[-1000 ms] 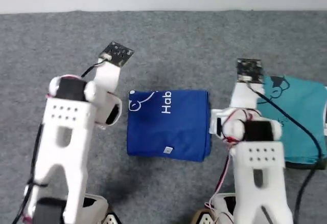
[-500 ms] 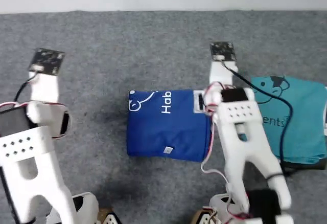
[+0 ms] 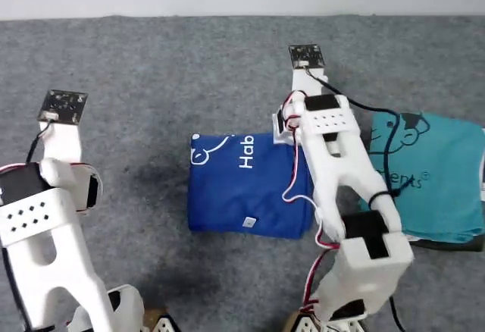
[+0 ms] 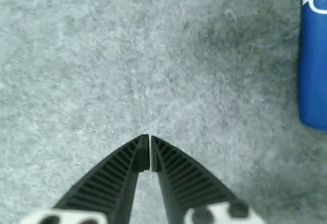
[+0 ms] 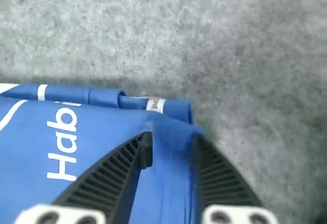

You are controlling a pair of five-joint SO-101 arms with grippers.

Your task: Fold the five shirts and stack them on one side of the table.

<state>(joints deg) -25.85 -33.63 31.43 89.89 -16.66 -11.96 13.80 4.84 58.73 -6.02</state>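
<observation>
Straddling a corner of the folded blue shirt: right gripper, fingers parted, fabric ridge between them. White lettering beside one finger; small sewn label just beyond the tips, too small to read. Left gripper: fingertips pressed together over grey table, shirt edge off to one side.

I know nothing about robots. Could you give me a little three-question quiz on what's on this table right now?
1. True or false: the left gripper is shut, above bare table.
2. The right gripper, open, is at a corner of: A a red towel; B the blue shirt; C a cardboard box.
3. Fill in: the shirt beside the blue one in the high view is ___.
Key: 1 true; 2 B; 3 teal, the teal shirt.
</observation>
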